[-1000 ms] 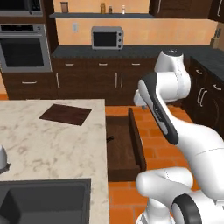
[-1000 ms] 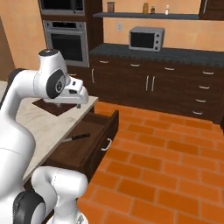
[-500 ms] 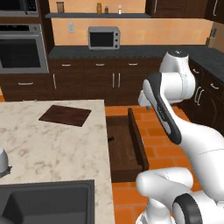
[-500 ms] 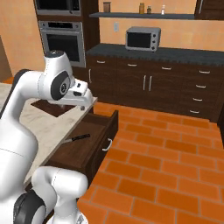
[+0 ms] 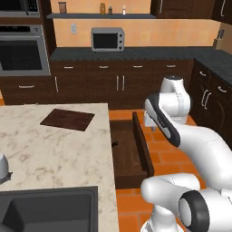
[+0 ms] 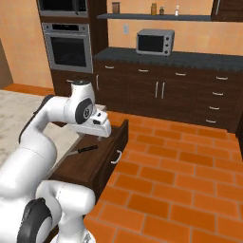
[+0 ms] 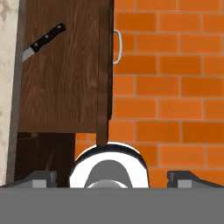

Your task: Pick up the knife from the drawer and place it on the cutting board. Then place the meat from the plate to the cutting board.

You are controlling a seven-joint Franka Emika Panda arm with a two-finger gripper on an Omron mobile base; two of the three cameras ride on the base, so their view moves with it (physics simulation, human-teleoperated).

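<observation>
The knife (image 7: 43,40) lies on the floor of the open drawer (image 7: 65,78), tucked toward the side nearest the tabletop (image 5: 50,149), its blade tip partly under the tabletop's overhang and its black handle pointing out toward the drawer front. That overhang is the main hazard: a straight descent onto the blade could strike the stone edge, so the handle looks like the safer place to grip. The knife also lies flat on the wood, so fingers closing too high would likely slip over it.

The fingers (image 7: 112,175) stand fully apart and hold nothing. Seen from the right, the hand (image 6: 97,126) hangs above the drawer's front wall, pointing down, well clear of the knife (image 6: 86,149). The cutting board (image 5: 68,119) rests on the tabletop beyond the drawer.
</observation>
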